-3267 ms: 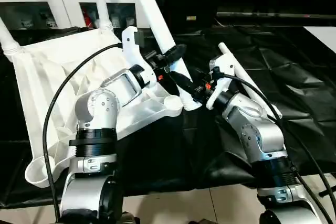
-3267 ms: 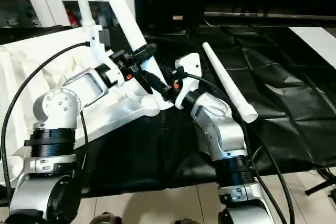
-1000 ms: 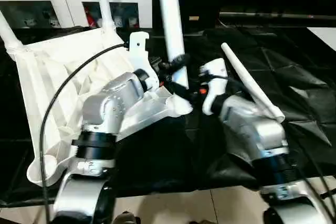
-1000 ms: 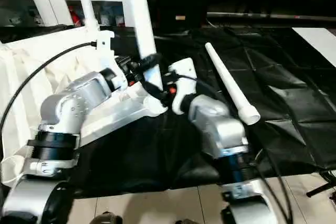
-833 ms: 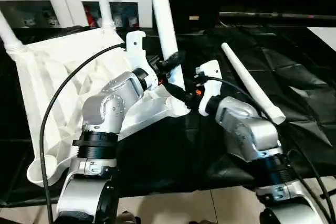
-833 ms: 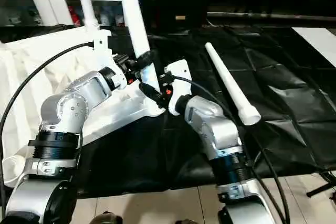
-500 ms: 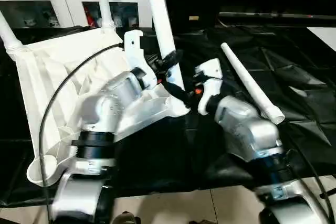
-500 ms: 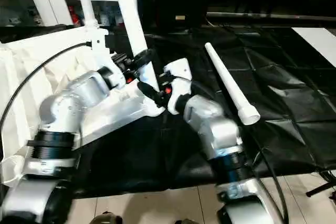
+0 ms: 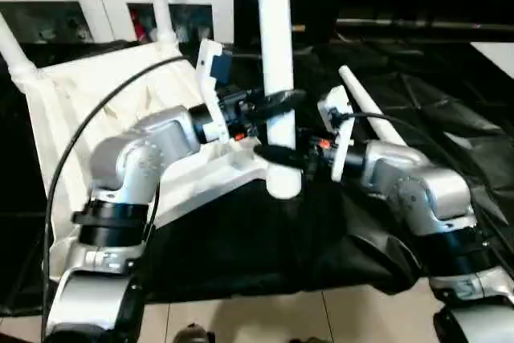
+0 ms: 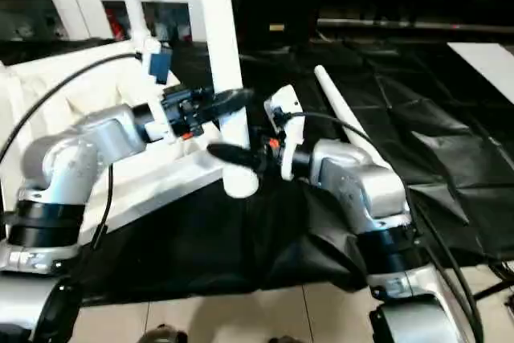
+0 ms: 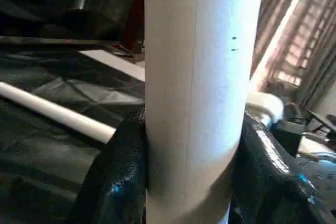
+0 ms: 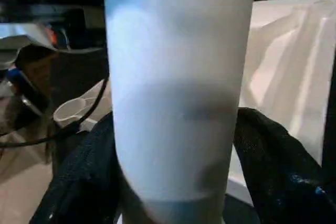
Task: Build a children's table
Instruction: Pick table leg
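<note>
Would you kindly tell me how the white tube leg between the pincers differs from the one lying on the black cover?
The white tapered tube leg between the pincers stands upright; the loose white tube leg lies flat. The first is flanked by black fingers; the second is untouched. Both are white tubes.

Two silver forearms fill the lower frame, brushed metal with rounded, bulging joint housings; black ribbed collars ring each arm near the bottom edge; a thin black cable loops in a wide arc over the left forearm at the left of the frame, and another cable curls along the right arm at lower right; white plastic brackets stand up at both wrists, the left one carrying a small blue patch; tiny red-orange marks sit by each wrist; the left pincer [image 9: 275,104] and right pincer [image 9: 283,156] show glossy black, smoothly rounded fingers.
</note>
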You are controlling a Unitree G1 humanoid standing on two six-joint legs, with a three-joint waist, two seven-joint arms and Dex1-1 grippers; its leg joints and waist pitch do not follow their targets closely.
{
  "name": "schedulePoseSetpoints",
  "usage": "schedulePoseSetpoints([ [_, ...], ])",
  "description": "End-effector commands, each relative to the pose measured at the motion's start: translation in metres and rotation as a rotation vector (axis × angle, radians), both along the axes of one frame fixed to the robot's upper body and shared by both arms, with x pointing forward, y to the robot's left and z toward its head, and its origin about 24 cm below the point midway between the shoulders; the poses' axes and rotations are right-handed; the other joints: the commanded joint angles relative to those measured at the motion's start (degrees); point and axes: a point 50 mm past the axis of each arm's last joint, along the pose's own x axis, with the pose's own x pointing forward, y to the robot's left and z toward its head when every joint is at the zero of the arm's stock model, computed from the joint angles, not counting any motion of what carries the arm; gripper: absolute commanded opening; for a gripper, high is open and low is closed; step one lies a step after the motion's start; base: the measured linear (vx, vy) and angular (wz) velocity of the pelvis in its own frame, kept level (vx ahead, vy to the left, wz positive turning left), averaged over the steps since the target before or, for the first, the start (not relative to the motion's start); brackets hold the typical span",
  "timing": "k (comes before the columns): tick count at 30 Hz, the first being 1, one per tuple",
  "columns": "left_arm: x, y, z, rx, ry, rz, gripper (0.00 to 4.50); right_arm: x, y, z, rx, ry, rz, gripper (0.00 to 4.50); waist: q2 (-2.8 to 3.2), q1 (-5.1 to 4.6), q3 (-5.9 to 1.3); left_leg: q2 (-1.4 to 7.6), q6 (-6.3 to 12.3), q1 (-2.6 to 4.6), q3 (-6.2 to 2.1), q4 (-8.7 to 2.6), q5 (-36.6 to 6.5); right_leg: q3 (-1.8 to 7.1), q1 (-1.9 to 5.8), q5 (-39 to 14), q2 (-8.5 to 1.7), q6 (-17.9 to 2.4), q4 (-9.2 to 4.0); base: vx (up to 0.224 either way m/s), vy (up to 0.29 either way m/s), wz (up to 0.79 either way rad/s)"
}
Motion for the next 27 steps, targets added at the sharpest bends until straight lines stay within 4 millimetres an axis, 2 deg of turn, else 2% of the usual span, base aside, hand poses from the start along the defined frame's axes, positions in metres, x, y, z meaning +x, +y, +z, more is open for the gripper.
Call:
schedulePoseSetpoints([
  [1,-0.009,-0.004,0.012,-0.026,-0.053,-0.083,1.87,0.000,-0.010,-0.008,-0.044,0.039,-0.037,2.80,-0.06,0.02,-4.77,1.68,-0.65,1.04,-0.43,-3.85,-11.37,2.46,3.30,-18.45,-3.62,-8.71,-4.47,0.000,0.000,0.00],
  [5,-0.010,-0.003,0.010,-0.021,-0.053,-0.090,1.87,0.000,-0.009,-0.008,-0.039,0.052,-0.027,2.44,-0.07,0.08,-4.79,1.73,-0.86,1.09,-0.46,-3.88,-11.39,2.48,3.19,-19.03,-3.62,-8.27,-4.46,0.000,0.000,0.00],
  [9,-0.006,-0.001,0.008,-0.006,-0.056,-0.051,1.87,0.001,-0.008,-0.007,-0.040,0.043,-0.036,2.16,-0.09,0.19,-4.90,1.72,-0.77,0.95,-0.46,-3.85,-10.33,2.48,3.28,-17.16,-3.57,-8.54,-4.21,0.000,0.000,0.00],
  [14,0.012,0.000,0.007,0.027,-0.083,0.162,1.87,0.002,-0.004,-0.006,-0.015,0.035,-0.058,1.96,-0.17,0.41,-4.98,1.68,-0.71,0.92,-0.35,-3.76,-9.65,2.51,3.33,-15.58,-3.60,-8.94,-4.20,0.000,0.000,0.00],
  [16,0.012,0.000,0.007,-0.003,-0.033,0.140,2.57,0.003,-0.004,-0.006,-0.014,0.036,-0.060,1.94,-0.25,0.38,-5.06,1.57,-0.67,0.83,-0.35,-3.71,-9.48,2.45,3.44,-15.47,-3.61,-8.81,-4.13,0.000,0.000,0.00],
  [19,0.009,0.000,0.011,-0.044,0.009,0.084,2.64,0.003,-0.004,-0.006,-0.017,0.034,-0.064,1.94,-0.21,0.30,-5.00,1.51,-0.67,0.80,-0.38,-3.67,-9.21,2.39,3.46,-15.66,-3.58,-9.06,-4.09,0.000,0.000,0.00],
  [20,0.010,0.000,0.013,-0.035,-0.006,0.096,2.93,0.003,-0.004,-0.006,-0.019,0.032,-0.067,1.94,-0.24,0.25,-5.03,1.51,-0.64,0.79,-0.36,-3.63,-9.10,2.41,3.44,-15.65,-3.58,-9.08,-4.13,0.000,0.000,0.00],
  [24,0.013,-0.001,0.014,-0.013,-0.035,0.141,3.07,0.004,-0.004,-0.006,-0.022,0.031,-0.072,1.93,-0.18,0.29,-4.94,1.63,-0.45,0.95,-0.39,-3.71,-9.92,2.43,3.33,-16.57,-3.53,-8.46,-4.37,0.000,0.000,0.00],
  [27,0.013,-0.001,0.016,-0.022,-0.039,0.119,3.45,0.004,-0.004,-0.007,-0.027,0.029,-0.073,1.93,-0.11,0.33,-5.00,1.65,-0.60,0.91,-0.42,-3.72,-9.61,2.41,3.37,-15.82,-3.56,-8.65,-4.18,0.000,0.000,0.00],
])
